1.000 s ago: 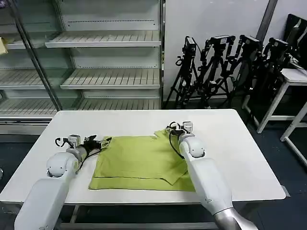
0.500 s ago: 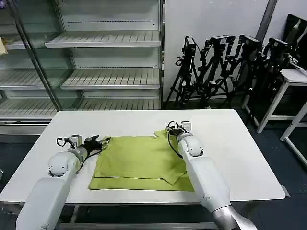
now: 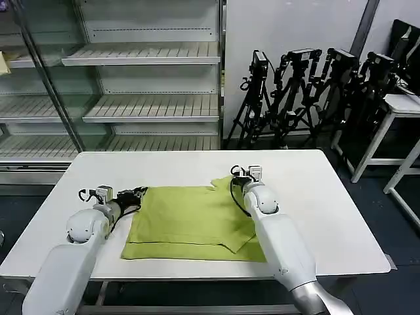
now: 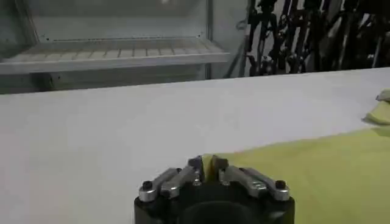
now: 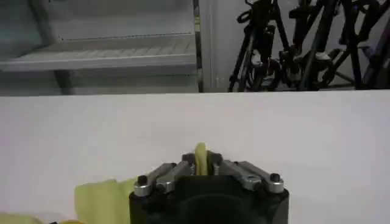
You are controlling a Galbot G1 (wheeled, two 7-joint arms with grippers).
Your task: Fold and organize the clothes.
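Head view: the T-shirt [image 3: 191,222] lies partly folded on the white bench [image 3: 328,210], a lime, matte, soft rectangle with a diagonal fold across its near right part. The left gripper [image 3: 139,194] sits at the shirt's far left corner. The right gripper [image 3: 235,177] sits at the shirt's far right corner, where a small peak of cloth stands up beside it. Behind the bench stand slatted metal shelves [image 3: 151,105]; to their right, a cluster of black tripods [image 3: 308,92].

Left wrist view: this view adds the grasp detail. The left gripper [image 4: 206,165] is closed, with a thin lime edge of the T-shirt [image 4: 317,164] pinched between its metal fingertips. From the gripper the cloth spreads flat and smooth over the bench [image 4: 122,134].

Right wrist view: the right gripper [image 5: 201,159] is likewise closed on an upright sliver of lime cloth. A rumpled lobe of the T-shirt [image 5: 103,198] lies just beside the gripper body. Beyond the gripper the bench [image 5: 304,134] is plain white.
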